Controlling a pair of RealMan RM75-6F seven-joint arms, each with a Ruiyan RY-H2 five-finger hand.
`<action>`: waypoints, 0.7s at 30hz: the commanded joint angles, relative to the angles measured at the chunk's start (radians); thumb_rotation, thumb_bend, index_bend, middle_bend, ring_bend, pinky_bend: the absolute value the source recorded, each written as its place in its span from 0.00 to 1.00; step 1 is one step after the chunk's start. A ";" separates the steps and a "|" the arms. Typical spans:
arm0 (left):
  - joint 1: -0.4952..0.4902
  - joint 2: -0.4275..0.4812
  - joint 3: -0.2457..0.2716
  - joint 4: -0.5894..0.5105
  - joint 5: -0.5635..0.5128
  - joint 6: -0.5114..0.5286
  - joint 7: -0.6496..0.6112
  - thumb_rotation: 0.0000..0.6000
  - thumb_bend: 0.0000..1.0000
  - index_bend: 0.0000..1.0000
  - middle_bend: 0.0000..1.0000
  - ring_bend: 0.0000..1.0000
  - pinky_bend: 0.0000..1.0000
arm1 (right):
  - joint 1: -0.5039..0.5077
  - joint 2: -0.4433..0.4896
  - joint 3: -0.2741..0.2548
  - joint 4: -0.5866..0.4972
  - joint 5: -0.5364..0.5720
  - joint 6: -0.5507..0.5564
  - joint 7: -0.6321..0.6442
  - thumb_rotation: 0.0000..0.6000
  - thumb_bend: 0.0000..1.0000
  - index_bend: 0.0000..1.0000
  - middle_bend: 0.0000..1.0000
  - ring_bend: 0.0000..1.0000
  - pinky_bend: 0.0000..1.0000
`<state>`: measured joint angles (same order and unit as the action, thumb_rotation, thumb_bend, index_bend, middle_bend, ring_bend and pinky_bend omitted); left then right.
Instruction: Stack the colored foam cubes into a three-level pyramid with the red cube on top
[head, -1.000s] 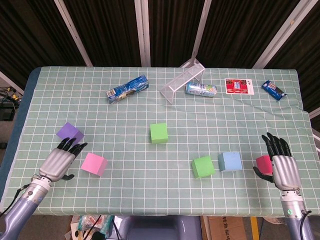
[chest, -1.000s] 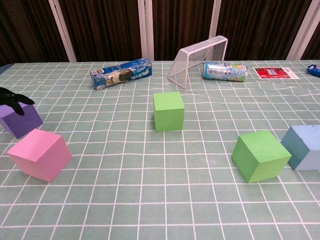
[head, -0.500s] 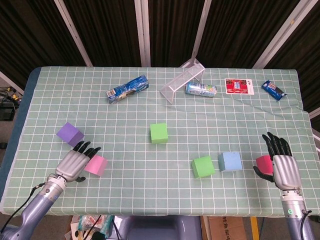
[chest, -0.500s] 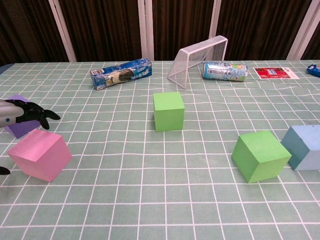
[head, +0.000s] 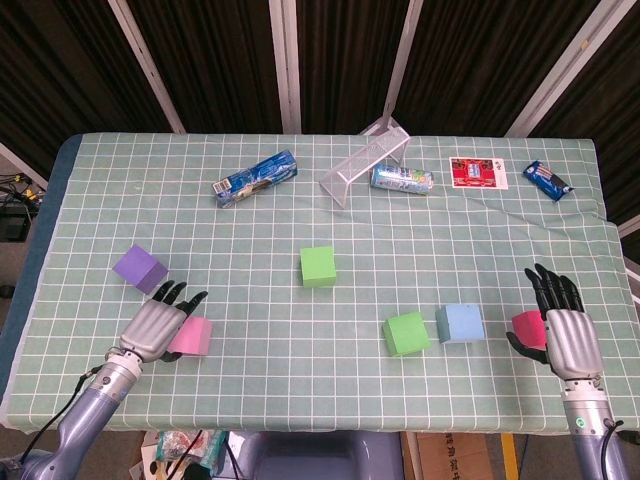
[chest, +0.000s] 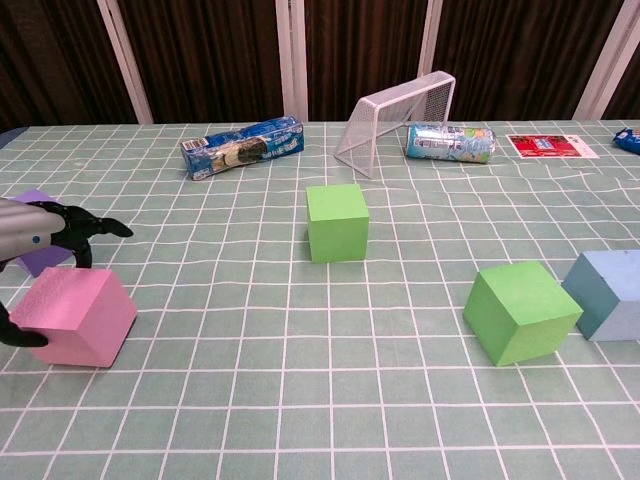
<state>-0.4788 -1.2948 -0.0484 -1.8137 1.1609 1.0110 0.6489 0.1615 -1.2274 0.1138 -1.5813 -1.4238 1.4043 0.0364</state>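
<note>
Closing around the pink cube (head: 192, 336) near the surface's front-left corner, the left hand (head: 155, 326) should settle its spread fingers squarely on opposite flat faces, since soft matte foam squashes and tips. The right hand (head: 565, 335) hovers unclenched, empty, just beside the red cube (head: 526, 326).

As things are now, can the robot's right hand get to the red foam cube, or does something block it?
Probably yes. The right hand is open, right beside the red foam cube, and nothing lies between them. The light blue foam cube sits on the cube's far side, away from the hand, so it should not interfere.
</note>
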 joint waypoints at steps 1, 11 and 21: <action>-0.008 -0.010 -0.012 -0.003 -0.012 0.008 -0.004 1.00 0.26 0.00 0.41 0.05 0.04 | 0.001 0.000 0.000 0.000 0.000 -0.002 0.001 1.00 0.24 0.00 0.00 0.00 0.00; -0.072 -0.057 -0.122 -0.058 -0.168 0.035 0.002 1.00 0.26 0.00 0.41 0.05 0.04 | -0.002 0.008 0.010 -0.014 0.033 -0.012 0.009 1.00 0.24 0.00 0.00 0.00 0.00; -0.260 -0.198 -0.271 0.022 -0.444 0.059 0.142 1.00 0.26 0.00 0.41 0.05 0.04 | -0.004 0.016 0.020 -0.017 0.054 -0.017 0.018 1.00 0.24 0.00 0.00 0.00 0.00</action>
<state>-0.6852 -1.4470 -0.2769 -1.8295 0.7771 1.0580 0.7480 0.1579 -1.2124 0.1325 -1.5983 -1.3708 1.3873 0.0532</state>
